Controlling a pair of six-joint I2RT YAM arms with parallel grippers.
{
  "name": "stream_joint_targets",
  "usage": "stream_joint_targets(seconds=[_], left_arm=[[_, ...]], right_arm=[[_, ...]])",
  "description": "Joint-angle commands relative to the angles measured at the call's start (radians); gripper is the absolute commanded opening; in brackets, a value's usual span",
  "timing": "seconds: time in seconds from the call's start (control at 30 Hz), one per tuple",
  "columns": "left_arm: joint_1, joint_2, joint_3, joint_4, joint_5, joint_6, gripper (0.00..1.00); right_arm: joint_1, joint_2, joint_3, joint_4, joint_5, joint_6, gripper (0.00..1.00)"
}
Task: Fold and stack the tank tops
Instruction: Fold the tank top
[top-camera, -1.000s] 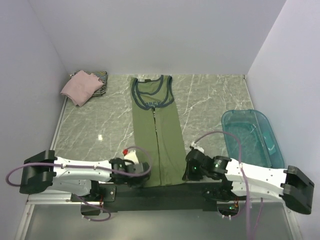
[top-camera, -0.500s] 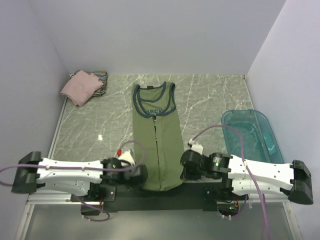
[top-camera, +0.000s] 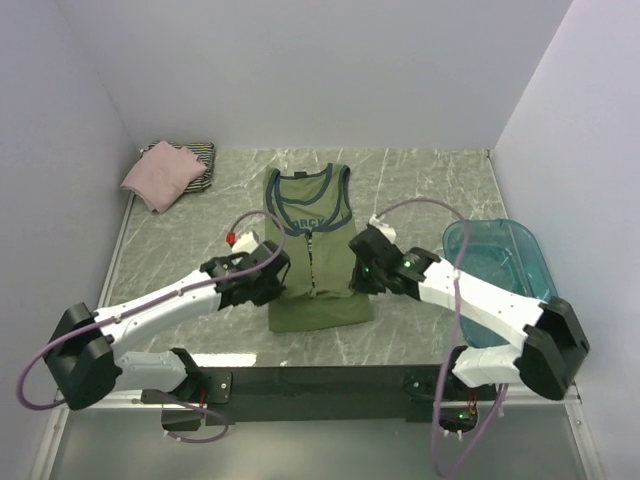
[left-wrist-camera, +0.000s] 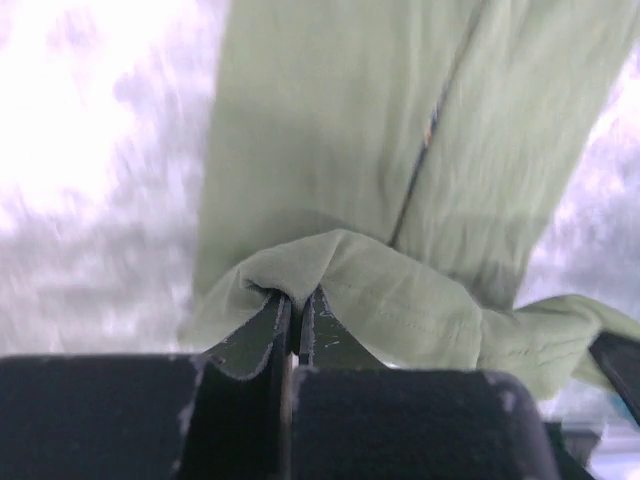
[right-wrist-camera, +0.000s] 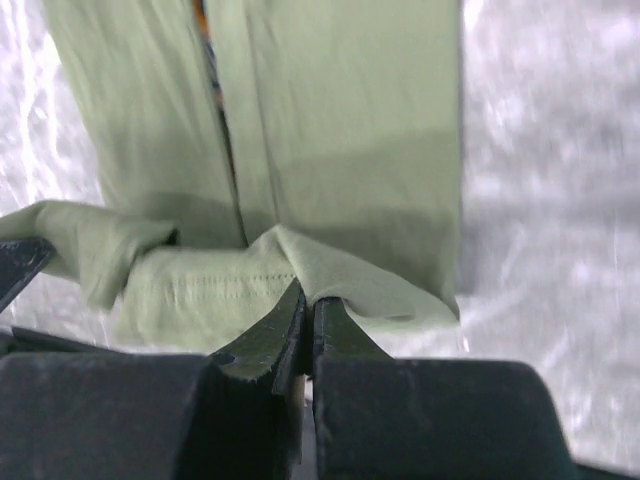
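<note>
The olive-green tank top (top-camera: 316, 265) with navy trim lies in the middle of the table, its lower end doubled over toward the neck. My left gripper (top-camera: 272, 270) is shut on the left corner of its hem (left-wrist-camera: 330, 265). My right gripper (top-camera: 357, 268) is shut on the right corner of the hem (right-wrist-camera: 330, 270). Both hold the hem a little above the shirt's body, well below the chest print. The pale pink tank top (top-camera: 160, 174) lies folded on the black-and-white striped one (top-camera: 203, 153) at the back left corner.
A translucent teal plastic tub (top-camera: 505, 268) stands on the right side of the table, close behind my right arm. Grey walls close in the table on the left, back and right. The marbled table top (top-camera: 420, 190) shows between shirt and tub.
Both grippers have carried the hem from the near edge of the table away toward the neck. The shirt, long and flat before, now lies partly folded and about three quarters as long.
</note>
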Motion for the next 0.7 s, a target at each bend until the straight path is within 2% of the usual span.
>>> stream_joint_targets(seconds=[0.0,0.3,0.67], left_arm=[[0.105,0.04,0.052,0.111,0.012,0.175,0.01],[0.268,0.245,0.151,0.251,0.089,0.277,0.01],[0.36,0.394,0.298,0.3,0.141,0.327,0.01]], right_arm=[[-0.05,0.087,0.095,0.097,-0.014,-0.113,0.0],[-0.173,0.305,0.241,0.158,-0.059,-0.185,0.0],[-0.262,0.498,0.422,0.177,-0.137,-0.228,0.0]])
